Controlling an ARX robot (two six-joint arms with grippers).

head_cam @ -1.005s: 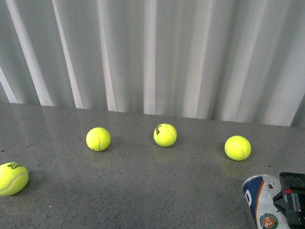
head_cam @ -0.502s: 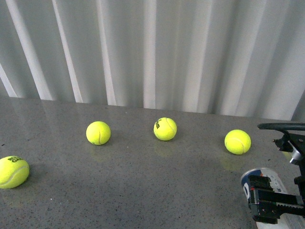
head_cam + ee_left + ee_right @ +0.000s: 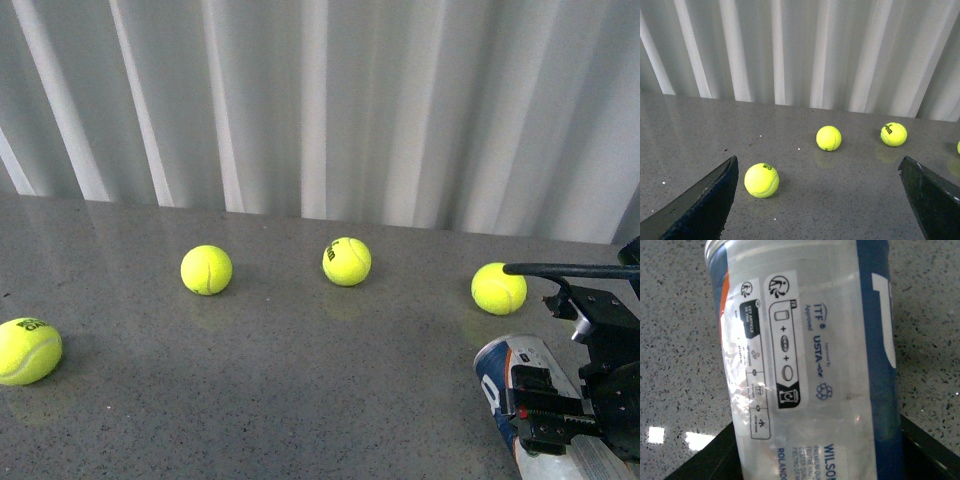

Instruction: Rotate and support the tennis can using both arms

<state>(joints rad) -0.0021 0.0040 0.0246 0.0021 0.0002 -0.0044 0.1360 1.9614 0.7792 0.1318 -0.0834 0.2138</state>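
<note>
The tennis can point(image 3: 500, 372) shows at the lower right of the front view, tilted, with its far end facing left and its white-and-navy label in sight. My right gripper point(image 3: 548, 412) is shut on its body, and the black right arm point(image 3: 605, 375) rises behind it. In the right wrist view the can point(image 3: 805, 365) fills the picture between the two black fingers point(image 3: 715, 457), silver rim at the far end, above the speckled table. My left gripper point(image 3: 820, 210) is open over bare table, holding nothing, and does not appear in the front view.
Several yellow-green tennis balls lie on the grey speckled table point(image 3: 300, 400): one at the far left point(image 3: 30, 350), one further back point(image 3: 206, 269), one mid-table point(image 3: 347, 261), one near the right arm point(image 3: 498, 288). A white pleated curtain point(image 3: 320, 100) closes off the back.
The right gripper has come further into the front view, over the can. The can's end has shifted left and a little away from the bottom edge.
</note>
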